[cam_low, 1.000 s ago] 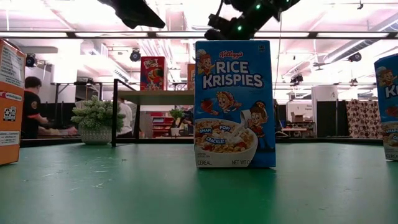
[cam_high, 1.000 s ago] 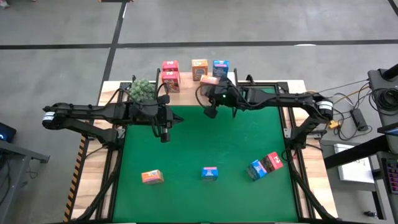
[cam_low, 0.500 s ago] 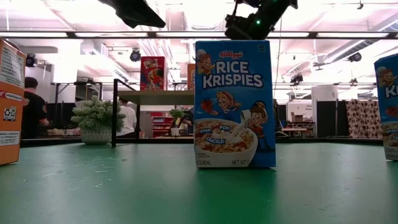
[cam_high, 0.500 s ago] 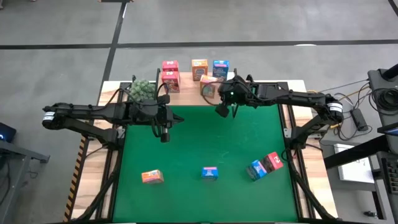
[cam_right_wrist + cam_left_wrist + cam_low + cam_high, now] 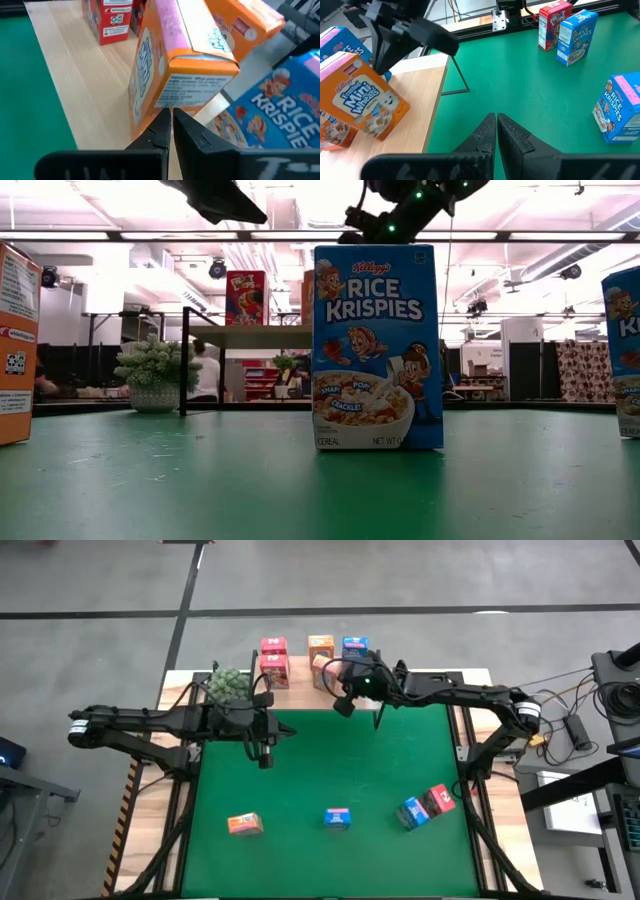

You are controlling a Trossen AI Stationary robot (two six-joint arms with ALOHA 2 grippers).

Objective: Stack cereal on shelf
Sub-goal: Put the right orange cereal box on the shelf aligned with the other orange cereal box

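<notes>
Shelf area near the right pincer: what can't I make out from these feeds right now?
- High view: the right pincer and its arm cover the right edge of the tilted orange box; whether it rests on the shelf is hidden.
- Low view: the Rice Krispies box blocks the shelf's right part.
- Right wrist view: the orange box fills the middle of the frame and hides its own base; the blue box is cut off by the edge.

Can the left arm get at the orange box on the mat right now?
Probably yes. The left hand hangs shut above bare green mat, and nothing stands between it and the orange box; it must open first.
</notes>
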